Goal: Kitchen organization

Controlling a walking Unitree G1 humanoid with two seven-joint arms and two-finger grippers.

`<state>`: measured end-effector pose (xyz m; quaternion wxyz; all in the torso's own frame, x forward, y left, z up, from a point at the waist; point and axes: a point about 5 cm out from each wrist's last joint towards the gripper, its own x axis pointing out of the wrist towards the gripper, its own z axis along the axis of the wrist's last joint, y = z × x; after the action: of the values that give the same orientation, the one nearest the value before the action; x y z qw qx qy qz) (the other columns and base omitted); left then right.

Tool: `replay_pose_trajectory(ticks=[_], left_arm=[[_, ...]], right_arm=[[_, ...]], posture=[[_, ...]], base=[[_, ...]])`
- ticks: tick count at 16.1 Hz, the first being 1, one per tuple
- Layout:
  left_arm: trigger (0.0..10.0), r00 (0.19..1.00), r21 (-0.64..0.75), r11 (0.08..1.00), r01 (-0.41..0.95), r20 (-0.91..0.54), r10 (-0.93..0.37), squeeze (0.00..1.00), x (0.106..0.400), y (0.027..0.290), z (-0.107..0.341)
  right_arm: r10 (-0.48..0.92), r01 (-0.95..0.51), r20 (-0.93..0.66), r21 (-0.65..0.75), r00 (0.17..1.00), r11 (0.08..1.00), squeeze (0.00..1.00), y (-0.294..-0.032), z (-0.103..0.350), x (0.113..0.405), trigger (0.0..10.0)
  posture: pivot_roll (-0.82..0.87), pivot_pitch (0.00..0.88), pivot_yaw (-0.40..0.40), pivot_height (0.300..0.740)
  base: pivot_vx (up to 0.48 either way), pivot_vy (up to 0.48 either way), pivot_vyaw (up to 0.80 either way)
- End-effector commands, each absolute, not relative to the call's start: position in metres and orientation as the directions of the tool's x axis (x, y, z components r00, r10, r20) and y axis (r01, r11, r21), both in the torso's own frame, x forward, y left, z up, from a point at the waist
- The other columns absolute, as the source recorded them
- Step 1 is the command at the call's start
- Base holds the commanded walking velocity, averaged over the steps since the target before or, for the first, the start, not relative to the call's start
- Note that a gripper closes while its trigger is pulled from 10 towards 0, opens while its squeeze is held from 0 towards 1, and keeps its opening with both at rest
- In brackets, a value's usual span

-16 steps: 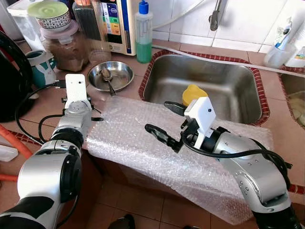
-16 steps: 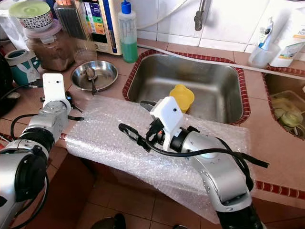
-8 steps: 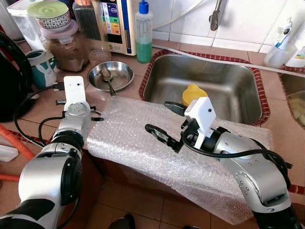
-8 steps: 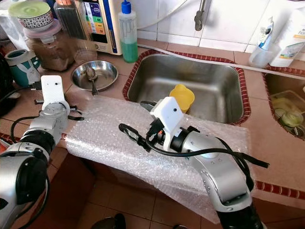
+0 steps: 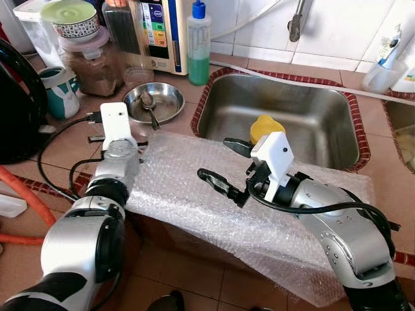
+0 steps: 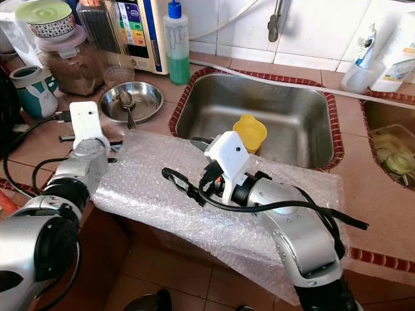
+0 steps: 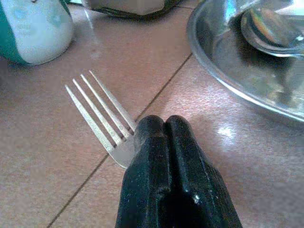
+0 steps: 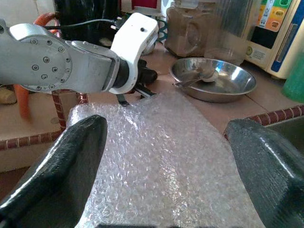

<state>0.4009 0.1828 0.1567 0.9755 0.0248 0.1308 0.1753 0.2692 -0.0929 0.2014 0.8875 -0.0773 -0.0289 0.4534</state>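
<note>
My left gripper (image 7: 164, 124) is shut on a metal fork (image 7: 101, 114), holding it low over the tiled counter (image 5: 71, 146) between a teal mug (image 7: 33, 28) and a steel bowl (image 5: 155, 100) with a spoon in it. The left arm's white wrist camera (image 5: 117, 120) hides the fingers in the eye views. A sheet of bubble wrap (image 5: 188, 191) lies over the counter's front edge. Above its middle my right gripper (image 5: 224, 163) hangs open with nothing between its fingers (image 8: 64, 173). A yellow cup (image 5: 266, 126) sits in the steel sink (image 5: 305, 107).
A green soap bottle (image 5: 198, 45), a water purifier (image 5: 155, 29) and a lidded jar (image 5: 92, 61) line the back wall. A black appliance (image 5: 16, 110), cables and an orange hose (image 5: 29, 197) crowd the left. The faucet (image 5: 297, 19) hangs over the sink.
My left arm has shifted a little to the right, toward the bubble wrap's edge, still gripping the fork. The right arm has not moved.
</note>
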Motion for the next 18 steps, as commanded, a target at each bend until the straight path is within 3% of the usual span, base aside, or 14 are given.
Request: replay_pose_trajectory(ticks=[1,2,14,18], left_arm=[[4.9,0.893,0.073,0.937,-0.341,-0.286,0.348,0.00,0.398,0.180,0.148],[10.0,0.895,0.058,0.933,-0.355,-0.266,0.357,1.00,0.399,0.182,0.153],[10.0,0.894,0.018,0.910,-0.414,-0.179,0.410,1.00,0.402,0.184,0.174],[10.0,0.883,0.020,0.892,-0.451,-0.131,0.450,1.00,0.403,0.196,0.187]], right_arm=[[0.811,-0.801,-0.014,-0.171,0.585,0.574,0.00,-0.093,0.203,0.270,10.0],[0.811,-0.801,-0.014,-0.171,0.584,0.574,0.00,-0.093,0.203,0.271,10.0],[0.820,-0.808,-0.010,-0.179,0.573,0.562,0.00,-0.091,0.203,0.274,10.0],[0.821,-0.809,-0.009,-0.179,0.571,0.560,0.00,-0.091,0.204,0.273,10.0]], posture=[[-0.07,0.161,0.025,0.740],[-0.06,0.160,0.024,0.740],[-0.06,0.145,0.019,0.740],[-0.06,0.145,0.020,0.740]], base=[[0.000,0.000,0.00],[0.000,0.000,0.00],[0.000,0.000,0.00],[0.000,0.000,0.00]])
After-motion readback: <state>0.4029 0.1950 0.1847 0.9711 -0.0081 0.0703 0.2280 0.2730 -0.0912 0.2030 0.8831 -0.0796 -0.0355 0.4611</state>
